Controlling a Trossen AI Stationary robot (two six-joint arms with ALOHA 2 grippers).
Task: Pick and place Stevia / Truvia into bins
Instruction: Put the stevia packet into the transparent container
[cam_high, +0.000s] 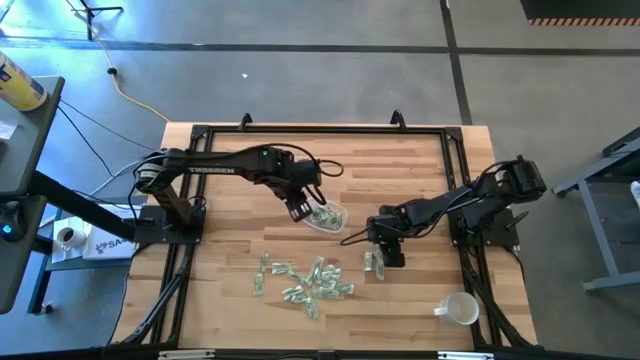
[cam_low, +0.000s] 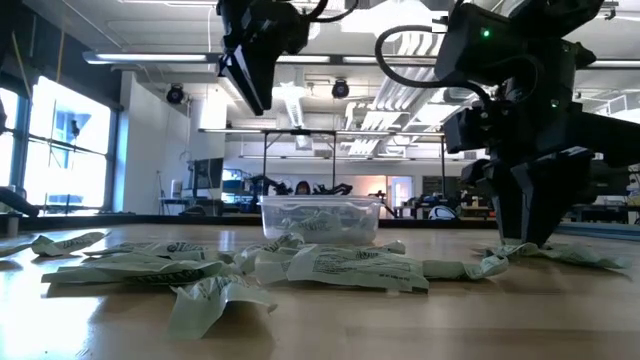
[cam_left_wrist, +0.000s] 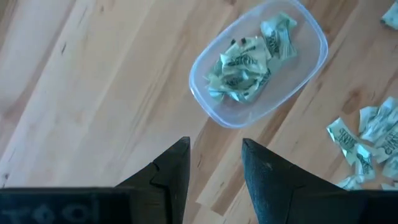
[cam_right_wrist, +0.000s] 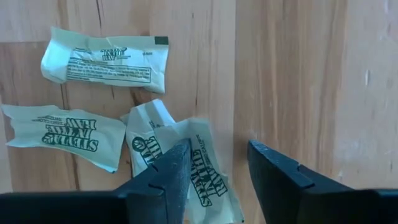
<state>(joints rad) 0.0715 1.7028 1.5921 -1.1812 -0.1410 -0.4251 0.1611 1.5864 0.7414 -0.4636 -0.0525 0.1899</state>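
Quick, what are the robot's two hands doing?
Left end effector: open, empty, above the bowl.
Right end effector: open, empty, over sachets.

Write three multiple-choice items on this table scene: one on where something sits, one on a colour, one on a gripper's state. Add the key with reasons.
1. Where does the white mug stand?
A. beside the left arm's base
B. near the table's front right corner
C. inside the clear bowl

2. What colour is the print on the sachets?
A. red
B. blue
C. dark green

3. How is the left gripper?
A. open and empty, near the clear bowl
B. shut on a sachet
C. shut on the mug

Key: B, the high view shows it by that corner; C, the right wrist view shows dark green lettering; A, its fingers stand apart with bare wood between them.
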